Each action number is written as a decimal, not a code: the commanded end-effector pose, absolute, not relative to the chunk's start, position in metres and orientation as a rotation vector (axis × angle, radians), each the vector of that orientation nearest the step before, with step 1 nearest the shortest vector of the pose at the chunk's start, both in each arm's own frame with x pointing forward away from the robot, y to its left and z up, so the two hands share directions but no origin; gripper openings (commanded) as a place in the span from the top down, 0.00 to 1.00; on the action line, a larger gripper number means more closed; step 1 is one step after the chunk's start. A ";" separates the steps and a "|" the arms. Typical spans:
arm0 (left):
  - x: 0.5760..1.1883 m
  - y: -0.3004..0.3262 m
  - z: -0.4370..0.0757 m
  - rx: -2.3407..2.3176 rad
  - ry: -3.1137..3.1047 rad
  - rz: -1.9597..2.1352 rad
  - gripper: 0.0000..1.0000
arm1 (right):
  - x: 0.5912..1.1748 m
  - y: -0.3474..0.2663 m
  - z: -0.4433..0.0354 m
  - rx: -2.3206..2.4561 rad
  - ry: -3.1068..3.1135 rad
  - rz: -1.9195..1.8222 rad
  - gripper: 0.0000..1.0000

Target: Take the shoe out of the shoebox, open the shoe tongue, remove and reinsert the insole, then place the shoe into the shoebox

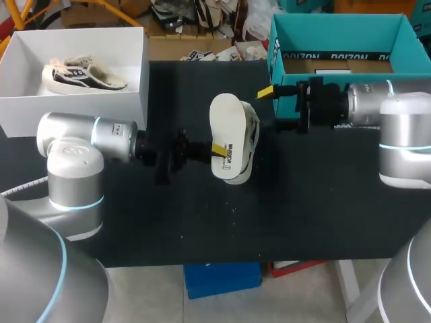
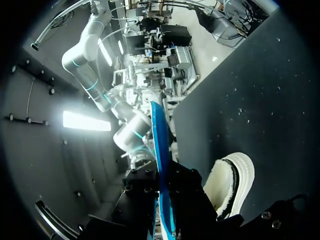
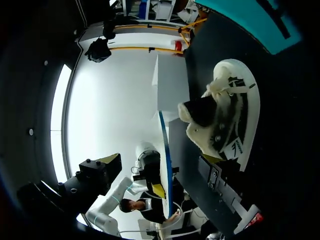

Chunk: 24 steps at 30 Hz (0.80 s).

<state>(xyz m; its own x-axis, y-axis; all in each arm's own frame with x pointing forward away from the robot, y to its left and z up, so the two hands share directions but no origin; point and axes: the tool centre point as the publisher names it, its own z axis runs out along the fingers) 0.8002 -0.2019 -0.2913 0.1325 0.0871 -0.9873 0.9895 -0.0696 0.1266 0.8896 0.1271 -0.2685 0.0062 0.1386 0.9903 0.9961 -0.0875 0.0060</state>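
My left gripper (image 1: 217,149) is shut on a white insole (image 1: 225,121) and holds it above the middle of the black table (image 1: 202,222), its broad face turned up. In the left wrist view the insole (image 2: 159,150) shows edge-on, thin and blue-rimmed, between the left gripper's (image 2: 162,200) fingers. The fleece-lined white and black shoe (image 1: 249,145) lies on the table just right of the insole and partly under it. Ahead of my right gripper (image 1: 275,108), which stands open, are the shoe (image 3: 225,115) and the insole's edge (image 3: 164,145).
A white shoebox (image 1: 128,81) at the back left holds another shoe (image 1: 81,74). A teal box (image 1: 337,33) stands at the back right, behind my right arm.
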 end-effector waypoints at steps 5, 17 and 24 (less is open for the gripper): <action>0.799 -0.202 -0.291 1.383 1.148 -1.107 1.00 | 0.877 0.145 -0.273 -1.348 -1.304 -1.160 0.00; 0.799 -0.202 -0.291 1.383 1.148 -1.107 1.00 | 0.849 0.171 -0.274 -1.328 -1.301 -1.182 0.07; 0.799 -0.202 -0.291 1.383 1.148 -1.107 1.00 | 0.846 0.190 -0.276 -1.290 -1.320 -1.190 0.21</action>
<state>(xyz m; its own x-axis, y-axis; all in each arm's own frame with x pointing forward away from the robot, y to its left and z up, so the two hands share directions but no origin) 0.8003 -0.2013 -0.2909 0.1325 0.0878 -0.9873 0.9894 -0.0711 0.1264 0.8438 0.1797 -0.2717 -0.0372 0.1165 0.9925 0.9991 -0.0146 0.0392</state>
